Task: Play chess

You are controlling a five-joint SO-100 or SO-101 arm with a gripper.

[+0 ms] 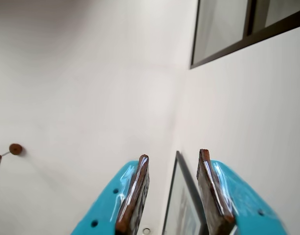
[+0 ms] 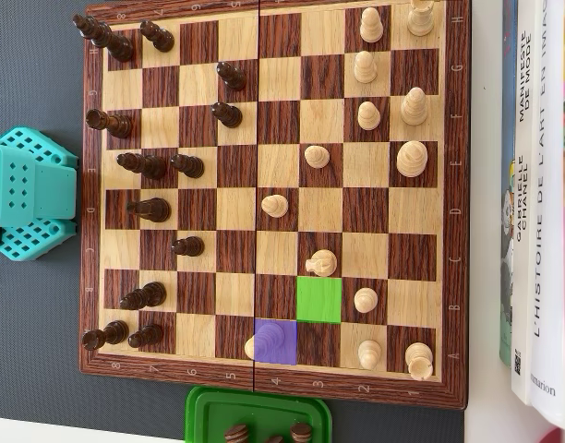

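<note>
Wooden folding chessboard (image 2: 273, 388), dark and light squares, fills the grey tabletop (image 2: 33, 332). Dark pieces (image 2: 153, 209) along its left edge, pale pieces (image 2: 367, 115) toward the right. One square is tinted green (image 2: 318, 299), one purple (image 2: 276, 341). Turquoise end effector (image 1: 172, 188) in the wrist view: pads apart, empty, aimed at a white wall (image 1: 81, 73).

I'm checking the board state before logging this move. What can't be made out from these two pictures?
- Light wooden piece on the purple-marked square: overhead view, the purple overlay covers most of it, so its type is unclear.
- Dark captured pieces in the green plastic tray: overhead view, cut off by the bottom edge.
- Turquoise two-finger gripper: wrist view shows only wall and ceiling, so its place over the wooden chessboard is unknown.
</note>
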